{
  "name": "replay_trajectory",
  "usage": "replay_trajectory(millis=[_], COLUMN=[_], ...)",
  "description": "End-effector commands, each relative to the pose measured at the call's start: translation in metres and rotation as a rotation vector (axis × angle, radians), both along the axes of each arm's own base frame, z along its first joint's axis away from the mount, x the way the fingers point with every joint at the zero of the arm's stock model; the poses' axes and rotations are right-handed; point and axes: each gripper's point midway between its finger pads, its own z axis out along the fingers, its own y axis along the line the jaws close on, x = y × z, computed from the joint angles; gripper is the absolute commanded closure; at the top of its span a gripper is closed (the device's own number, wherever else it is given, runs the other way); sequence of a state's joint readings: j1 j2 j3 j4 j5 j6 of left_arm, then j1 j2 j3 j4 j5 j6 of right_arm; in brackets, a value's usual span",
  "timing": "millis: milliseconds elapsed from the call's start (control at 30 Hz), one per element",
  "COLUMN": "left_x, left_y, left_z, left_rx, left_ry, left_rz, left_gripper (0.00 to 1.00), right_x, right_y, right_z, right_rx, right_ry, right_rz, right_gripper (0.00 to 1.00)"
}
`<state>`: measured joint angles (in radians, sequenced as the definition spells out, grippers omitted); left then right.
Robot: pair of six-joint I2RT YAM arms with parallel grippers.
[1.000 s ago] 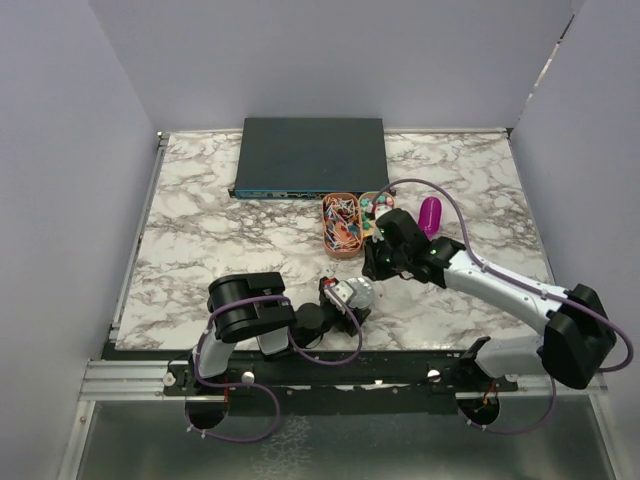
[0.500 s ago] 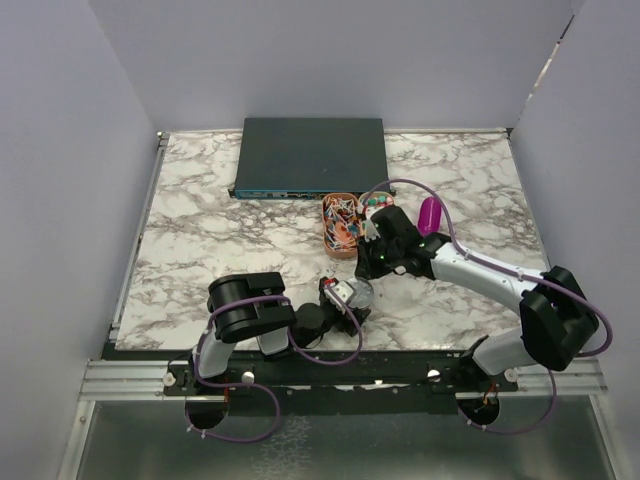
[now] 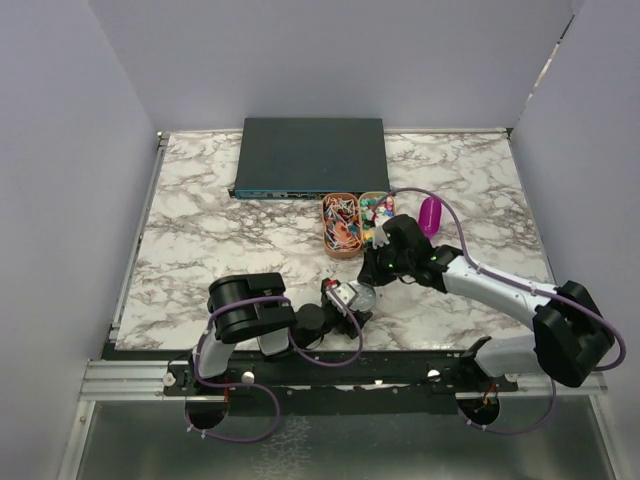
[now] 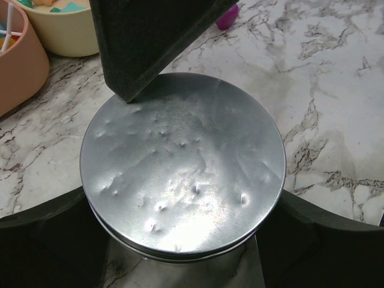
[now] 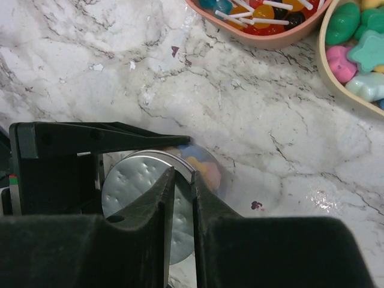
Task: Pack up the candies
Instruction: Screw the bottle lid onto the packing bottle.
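**Item 1.** Low clear round container (image 5: 215,175), standing on the white marble table (image 5: 282,114) near the arm bases. The left gripper (image 3: 347,299) clasps it, fingers spread to the container's width and bearing on its sides below the top. We judge this hold is meant to steady it while the other arm works above.

**Item 2.** Round silver dimpled metal lid (image 4: 180,162), lying over the container's mouth.

**Item 3.** Right gripper (image 5: 182,177), poised over the lid's rim. Its fingers are narrowed to a thin slit, one over the lid's top and one outside its edge. We read this as a pinch on the rim, to seat the lid or to lift it; we cannot tell which.

**Item 4.** The candies (image 5: 198,161), small pastel sweets in yellow, pink and blue, inside the container.
- They show just past the lid's rim, either through the clear wall or in an uncovered crescent; we cannot tell which.
- They lie just beyond the right fingertips and lower, between the left fingers, and neither gripper touches them.
- Any others are hidden under the lid.

**Item 5.** Orange bowl (image 5: 270,41) of stick sweets and cream bowl (image 5: 320,60) of larger shaped sweets, side by side beyond the container. A purple scoop (image 3: 430,215) lies just beside the cream bowl.
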<state>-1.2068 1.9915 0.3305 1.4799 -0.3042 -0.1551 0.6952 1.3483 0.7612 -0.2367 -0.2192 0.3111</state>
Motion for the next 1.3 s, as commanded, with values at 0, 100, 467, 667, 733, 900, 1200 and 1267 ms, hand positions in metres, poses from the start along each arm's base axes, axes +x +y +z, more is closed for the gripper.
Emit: replay_trajectory(millis=[0, 100, 467, 667, 733, 900, 1200, 1267], left_x=[-0.006, -0.006, -0.002, -0.001, -0.001, 0.0, 0.0, 0.0], left_y=[0.028, 0.028, 0.031, 0.032, 0.033, 0.032, 0.032, 0.032], left_z=[-0.053, -0.051, -0.05, -0.05, -0.05, -0.051, -0.052, -0.052], left_rx=[0.168, 0.166, 0.168, 0.172, 0.174, 0.177, 0.183, 0.185], left_ry=[0.116, 0.114, 0.102, 0.102, 0.102, 0.106, 0.11, 0.11], left_rz=[0.039, 0.042, 0.065, 0.074, 0.075, 0.078, 0.081, 0.08], left_gripper=[0.56, 0.56, 0.56, 0.56, 0.56, 0.56, 0.56, 0.56], right_x=[-0.049, -0.062, -0.113, -0.13, -0.135, -0.144, -0.155, -0.153], right_y=[-0.015, -0.02, -0.023, -0.022, -0.024, -0.027, -0.023, -0.024], right_z=[-0.018, -0.021, -0.029, -0.029, -0.03, -0.029, -0.022, -0.021], right_rx=[-0.016, 0.002, 0.111, 0.126, 0.131, 0.153, 0.199, 0.191], right_ry=[0.169, 0.201, 0.308, 0.326, 0.332, 0.345, 0.366, 0.355], right_rz=[0.04, 0.028, -0.001, -0.019, -0.027, -0.047, -0.045, -0.055], right_gripper=[0.84, 0.85, 0.88, 0.9, 0.9, 0.91, 0.91, 0.92])
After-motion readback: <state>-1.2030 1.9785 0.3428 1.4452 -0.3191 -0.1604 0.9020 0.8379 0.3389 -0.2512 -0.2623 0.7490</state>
